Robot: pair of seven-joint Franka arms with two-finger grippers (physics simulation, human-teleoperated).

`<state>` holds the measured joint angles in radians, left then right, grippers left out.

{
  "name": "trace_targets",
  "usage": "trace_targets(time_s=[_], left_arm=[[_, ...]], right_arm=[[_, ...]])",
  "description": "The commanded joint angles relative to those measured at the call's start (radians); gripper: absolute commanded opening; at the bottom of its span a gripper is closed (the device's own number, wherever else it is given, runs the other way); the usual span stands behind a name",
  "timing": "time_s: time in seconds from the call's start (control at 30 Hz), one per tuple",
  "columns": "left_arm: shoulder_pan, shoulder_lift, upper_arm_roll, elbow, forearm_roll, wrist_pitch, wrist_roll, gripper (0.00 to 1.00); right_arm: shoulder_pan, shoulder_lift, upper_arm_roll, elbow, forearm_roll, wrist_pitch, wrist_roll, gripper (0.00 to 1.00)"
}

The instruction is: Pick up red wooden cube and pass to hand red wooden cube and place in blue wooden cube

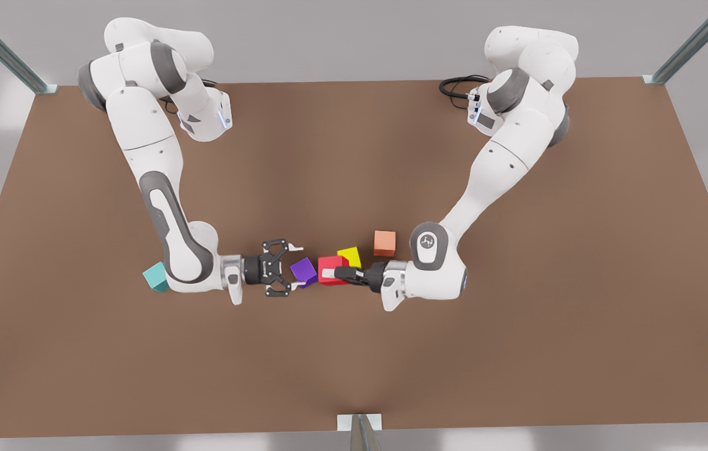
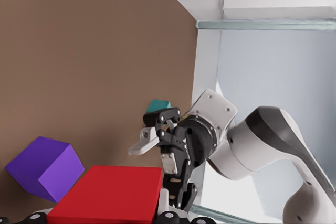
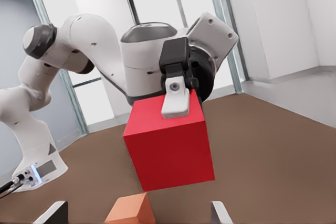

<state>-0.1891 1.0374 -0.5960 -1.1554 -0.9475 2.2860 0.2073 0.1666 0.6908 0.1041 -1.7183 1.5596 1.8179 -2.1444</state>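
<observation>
**Red wooden cube held between the two arms**

Red wooden cube (image 1: pixel 331 270) sits tilted in your left gripper (image 1: pixel 336 274), clamped, probably above the table (image 1: pixel 517 351). Your right gripper (image 1: pixel 293 269) faces it, fingers wide apart. The blue wooden cube (image 1: pixel 156 277) rests behind that arm.

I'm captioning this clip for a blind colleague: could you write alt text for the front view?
Above a brown table, the left gripper holds the red wooden cube out toward the open right gripper facing it. Purple, yellow and orange cubes sit nearby; the blue wooden cube lies by the right arm's wrist.
</observation>
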Motion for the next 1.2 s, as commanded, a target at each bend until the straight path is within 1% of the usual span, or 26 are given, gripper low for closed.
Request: trace_targets(time_s=[0.0, 0.17, 0.47, 0.53, 0.7, 0.77, 0.87, 1.1, 1.17], left_arm=[[0.0, -0.002, -0.001, -0.001, -0.039, 0.03, 0.182, 0.62], [0.0, -0.002, -0.001, -0.003, -0.037, 0.03, 0.184, 0.62], [-0.001, -0.005, -0.002, -0.004, -0.039, 0.03, 0.184, 0.62], [-0.001, -0.003, -0.001, -0.004, -0.039, 0.03, 0.184, 0.62], [-0.006, -0.003, -0.002, -0.004, -0.042, 0.032, 0.182, 0.62], [-0.029, -0.002, -0.002, -0.004, -0.043, 0.084, 0.182, 0.62], [-0.035, -0.002, -0.016, -0.004, -0.053, 0.112, 0.182, 0.63], [-0.036, 0.0, -0.016, -0.004, -0.053, 0.113, 0.182, 0.63], [-0.036, 0.0, -0.016, -0.004, -0.053, 0.115, 0.182, 0.63]], right_arm=[[0.004, 0.003, 0.0, 0.003, 0.039, 0.054, -0.608, 1.0], [0.018, 0.01, 0.022, 0.014, 0.085, 0.064, -0.585, 1.0], [0.031, 0.032, 0.023, 0.043, 0.146, 0.066, -0.568, 1.0], [0.031, 0.042, 0.046, 0.043, 0.152, 0.064, -0.568, 1.0], [0.033, 0.047, 0.063, 0.043, 0.171, 0.066, -0.568, 1.0], [0.033, 0.052, 0.065, 0.043, 0.18, 0.069, -0.569, 1.0], [0.037, 0.053, 0.065, 0.054, 0.18, 0.08, -0.568, 1.0], [0.037, 0.053, 0.078, 0.054, 0.18, 0.08, -0.566, 1.0], [0.039, 0.053, 0.078, 0.054, 0.18, 0.08, -0.566, 0.89]])
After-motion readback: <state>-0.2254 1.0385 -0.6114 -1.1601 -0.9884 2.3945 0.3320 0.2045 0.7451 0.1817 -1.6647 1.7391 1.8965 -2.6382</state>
